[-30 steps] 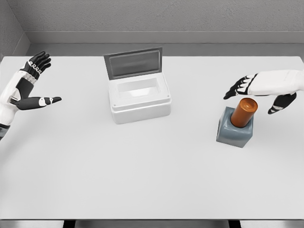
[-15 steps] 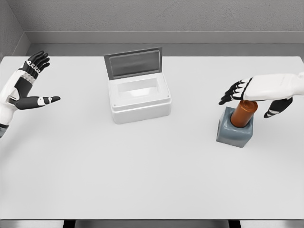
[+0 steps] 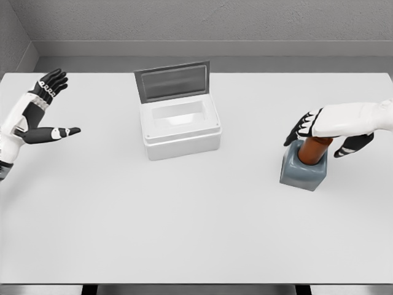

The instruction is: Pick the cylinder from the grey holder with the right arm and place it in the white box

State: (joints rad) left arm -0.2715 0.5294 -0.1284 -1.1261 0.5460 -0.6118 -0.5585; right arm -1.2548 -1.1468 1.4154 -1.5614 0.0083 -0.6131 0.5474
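Cylinder (image 3: 314,149) first: we see it standing upright in the grey holder (image 3: 303,171) at the right side of the table (image 3: 184,215), a brown-orange body with only its middle part showing, since the holder hides its base and our right hand (image 3: 328,123) covers its top. That hand reaches in from the right edge, palm down, lying flat over the cylinder's upper end. Its black fingers (image 3: 299,130) bend downward past the cylinder's left side, and the thumb (image 3: 347,145) hangs down on the right side, apart from the cylinder body as far as we can tell. The fingers are only loosely curved, not wrapped around the cylinder, so we read the hand as relaxed and holding nothing; whether the palm actually touches the cylinder's top we cannot tell.

Well apart from it, left of the table's middle and toward the back, sits the white box (image 3: 180,129). Its lid (image 3: 172,80) stands raised at the rear edge, and the hollow inside is exposed.

Our left hand (image 3: 38,110) hovers over the far left of the table, well away from both box and holder. Its 4 fingers point up and away, the thumb sticks out to the right, all spread wide, gripping nothing.
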